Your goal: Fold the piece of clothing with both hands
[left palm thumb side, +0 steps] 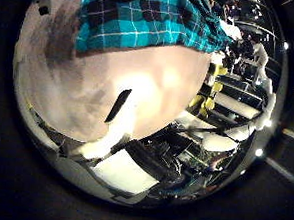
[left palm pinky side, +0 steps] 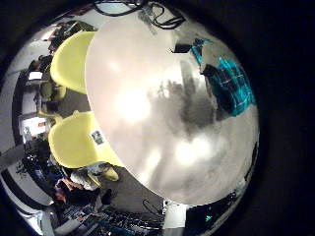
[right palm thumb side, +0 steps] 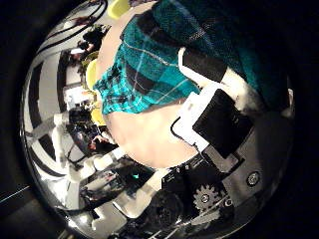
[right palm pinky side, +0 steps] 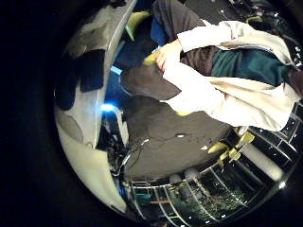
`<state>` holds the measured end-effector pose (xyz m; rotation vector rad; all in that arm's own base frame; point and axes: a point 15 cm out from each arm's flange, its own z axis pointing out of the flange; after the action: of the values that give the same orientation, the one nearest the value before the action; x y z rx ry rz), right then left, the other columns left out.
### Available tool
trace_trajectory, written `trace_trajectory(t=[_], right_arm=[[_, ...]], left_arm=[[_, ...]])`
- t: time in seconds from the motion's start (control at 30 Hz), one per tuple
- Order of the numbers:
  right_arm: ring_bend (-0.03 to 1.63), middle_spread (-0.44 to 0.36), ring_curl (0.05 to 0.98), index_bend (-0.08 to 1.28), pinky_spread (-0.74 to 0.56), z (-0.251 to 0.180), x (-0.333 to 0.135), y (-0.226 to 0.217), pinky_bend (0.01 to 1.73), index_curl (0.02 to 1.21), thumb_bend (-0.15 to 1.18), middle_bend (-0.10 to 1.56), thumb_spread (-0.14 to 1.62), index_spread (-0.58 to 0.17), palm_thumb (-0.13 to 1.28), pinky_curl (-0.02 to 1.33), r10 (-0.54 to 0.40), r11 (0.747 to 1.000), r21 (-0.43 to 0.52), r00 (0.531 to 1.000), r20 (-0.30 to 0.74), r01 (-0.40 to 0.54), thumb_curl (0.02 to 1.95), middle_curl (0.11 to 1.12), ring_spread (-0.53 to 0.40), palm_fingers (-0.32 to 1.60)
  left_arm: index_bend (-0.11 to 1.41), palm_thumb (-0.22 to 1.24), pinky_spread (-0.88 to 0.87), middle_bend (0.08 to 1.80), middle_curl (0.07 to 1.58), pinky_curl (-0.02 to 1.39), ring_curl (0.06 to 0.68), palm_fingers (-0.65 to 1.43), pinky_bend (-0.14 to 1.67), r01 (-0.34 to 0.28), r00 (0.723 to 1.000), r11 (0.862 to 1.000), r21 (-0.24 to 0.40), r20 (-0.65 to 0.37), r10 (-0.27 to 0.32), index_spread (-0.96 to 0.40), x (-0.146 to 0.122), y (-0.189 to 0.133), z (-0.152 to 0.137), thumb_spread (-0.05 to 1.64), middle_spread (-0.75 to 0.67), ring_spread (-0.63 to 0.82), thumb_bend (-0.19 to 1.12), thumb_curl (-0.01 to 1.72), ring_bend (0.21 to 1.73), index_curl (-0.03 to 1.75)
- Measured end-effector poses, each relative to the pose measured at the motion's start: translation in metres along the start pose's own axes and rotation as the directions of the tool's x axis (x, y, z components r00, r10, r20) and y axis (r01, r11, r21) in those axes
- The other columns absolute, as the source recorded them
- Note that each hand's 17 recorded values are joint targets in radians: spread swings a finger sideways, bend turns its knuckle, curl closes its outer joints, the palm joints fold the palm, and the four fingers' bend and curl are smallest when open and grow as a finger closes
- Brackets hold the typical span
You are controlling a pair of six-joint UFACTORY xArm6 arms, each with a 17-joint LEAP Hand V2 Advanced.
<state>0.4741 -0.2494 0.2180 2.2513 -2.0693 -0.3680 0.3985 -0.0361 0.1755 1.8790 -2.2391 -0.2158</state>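
Note:
A checked piece of clothing point(left palm pinky side: 228, 84) lies at the edge of a round, pale table point(left palm pinky side: 148, 108) in the left little finger side palm view, some way from that palm. In the left thumb side palm view the cloth point(left palm thumb side: 142, 20) lies on the table point(left palm thumb side: 109, 78) beyond the palm. In the right thumb side palm view the cloth point(right palm thumb side: 150, 70) fills much of the picture, and the right hand point(right palm thumb side: 214, 119) is close over it. Whether that hand grips the cloth is not visible. The right little finger side palm view shows no cloth.
Two chairs point(left palm pinky side: 74, 59) point(left palm pinky side: 79, 138) stand at the table's rim on the side away from the cloth. Most of the tabletop is bare. Room furniture and shelving point(left palm thumb side: 217, 104) lie beyond the table. A table's rim point(right palm pinky side: 80, 132) shows in the right little finger side palm view.

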Motion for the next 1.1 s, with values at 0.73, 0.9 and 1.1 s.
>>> trace_trajectory(t=[0.73,0.9,1.1], right_arm=[[1.38,-0.162,0.742,1.03,-0.23,-0.085,-0.115,-0.02,1.13,0.89,0.0,1.28,1.23,-0.31,1.02,1.13,-0.154,0.978,0.142,0.988,0.001,0.152,0.55,0.84,-0.236,1.02],[1.37,-0.162,0.753,1.03,-0.23,-0.11,-0.248,-0.035,1.13,0.89,0.0,1.27,1.23,-0.307,1.04,1.15,-0.348,0.923,0.151,0.935,-0.063,0.354,0.58,0.84,-0.237,1.05],[1.36,-0.161,0.768,1.03,-0.24,-0.094,-0.405,-0.035,1.13,0.89,-0.01,1.26,1.22,-0.302,1.05,1.17,-0.528,0.834,0.121,0.843,-0.109,0.538,0.61,0.84,-0.238,1.07]], left_arm=[[0.15,0.43,0.1,0.21,0.39,0.39,0.245,0.25,0.43,0.009,0.999,1.0,0.009,-0.044,-0.008,-0.04,-0.005,-0.009,0.015,1.18,0.05,0.03,-0.01,0.29,0.76,0.34],[0.13,0.45,-0.15,0.34,0.43,0.41,0.277,0.54,0.56,0.004,0.998,0.999,0.037,-0.065,-0.002,-0.09,-0.022,0.016,-0.011,1.19,-0.1,-0.2,-0.01,0.3,0.89,0.3],[0.2,0.55,-0.35,0.46,0.53,0.46,0.336,0.63,0.65,0.059,0.993,0.997,0.056,-0.103,-0.053,-0.17,-0.057,0.071,-0.033,1.21,-0.23,-0.36,0.01,0.33,0.97,0.34]])
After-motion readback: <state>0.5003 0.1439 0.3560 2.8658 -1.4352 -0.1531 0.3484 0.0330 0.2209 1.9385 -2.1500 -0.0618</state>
